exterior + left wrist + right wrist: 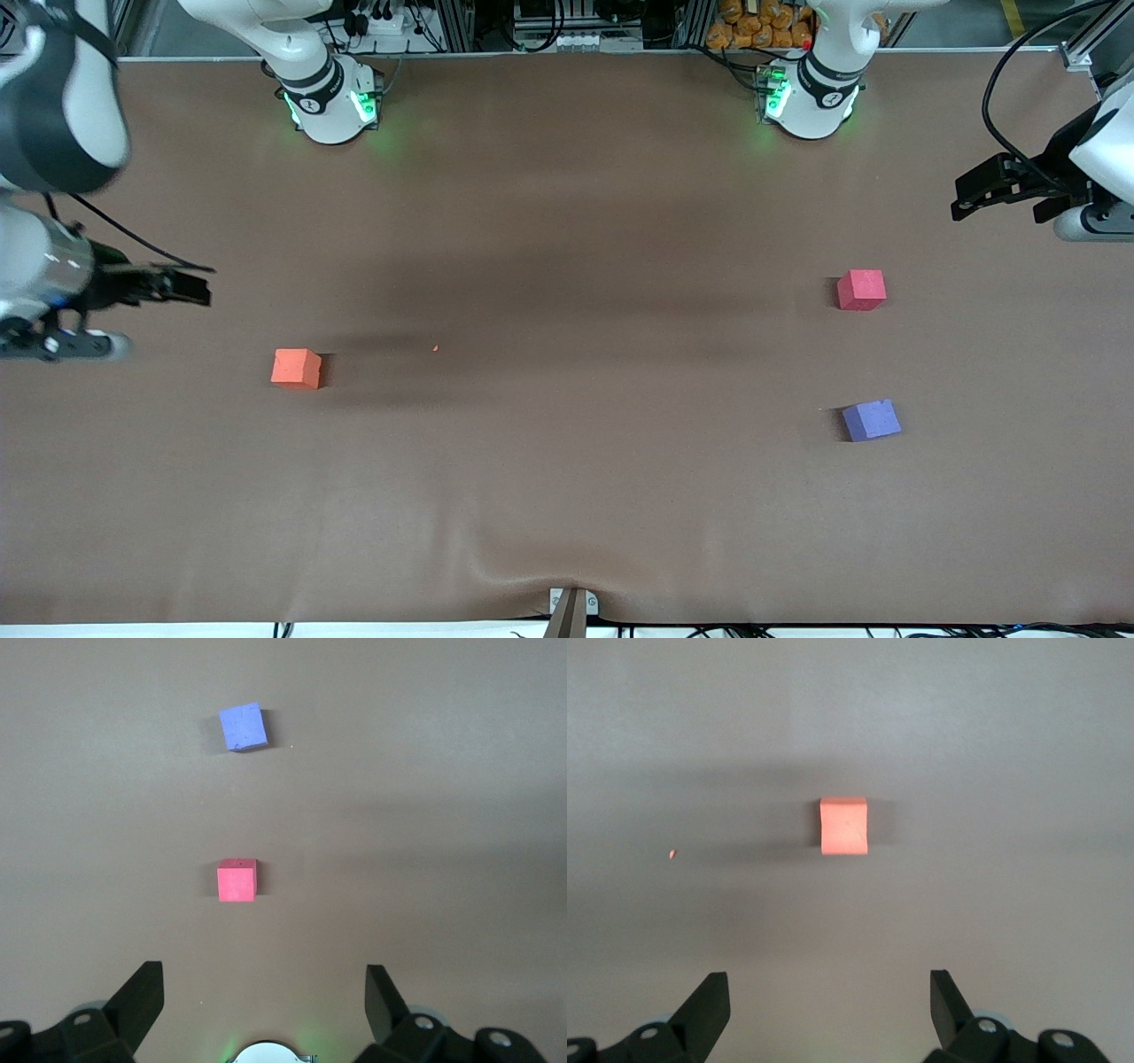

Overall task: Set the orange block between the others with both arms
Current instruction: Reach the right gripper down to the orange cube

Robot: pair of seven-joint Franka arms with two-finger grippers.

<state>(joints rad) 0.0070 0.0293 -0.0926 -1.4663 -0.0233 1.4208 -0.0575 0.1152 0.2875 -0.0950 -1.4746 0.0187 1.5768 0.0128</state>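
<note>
The orange block (297, 369) sits alone on the brown desk (567, 496) toward the right arm's end, well apart from the red-pink cube (861, 290) and the purple cube (872, 420), which lie toward the left arm's end, the purple one nearer the front camera. A tiny orange crumb (435, 348) rests beside the orange block. The right end effector (828, 1010) hangs high over the desk top, fingers spread and empty; the left end effector (264, 1005) hangs at its own end, likewise spread wide, holding nothing, the red-pink cube the closer of the two in its wrist view
</note>
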